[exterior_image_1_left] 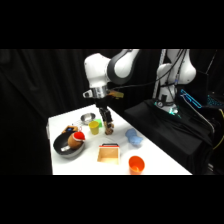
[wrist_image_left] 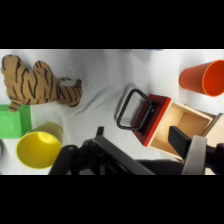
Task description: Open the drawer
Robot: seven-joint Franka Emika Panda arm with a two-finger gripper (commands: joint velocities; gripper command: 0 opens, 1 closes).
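The drawer (exterior_image_1_left: 109, 153) stands mid-table as a small square box with a tan inside showing from above and an orange-red rim. The wrist view shows its black bar handle (wrist_image_left: 133, 110) sticking out from the orange-red front (wrist_image_left: 154, 119), with the tan inside (wrist_image_left: 181, 123) behind it. My gripper (exterior_image_1_left: 105, 119) hangs above the table a little behind the drawer, close to a striped tiger toy (exterior_image_1_left: 108, 129). Its black linkage (wrist_image_left: 102, 157) fills the bottom of the wrist view, and nothing shows in its hold.
An orange cup (exterior_image_1_left: 136, 164) (wrist_image_left: 204, 77) stands in front of the drawer and a crumpled blue cloth (exterior_image_1_left: 132, 136) to its right. A yellow cup (exterior_image_1_left: 94, 127) (wrist_image_left: 39, 148), a green block (wrist_image_left: 12, 123), a small metal bowl (exterior_image_1_left: 88, 118) and a filled grey bowl (exterior_image_1_left: 69, 145) sit to the left.
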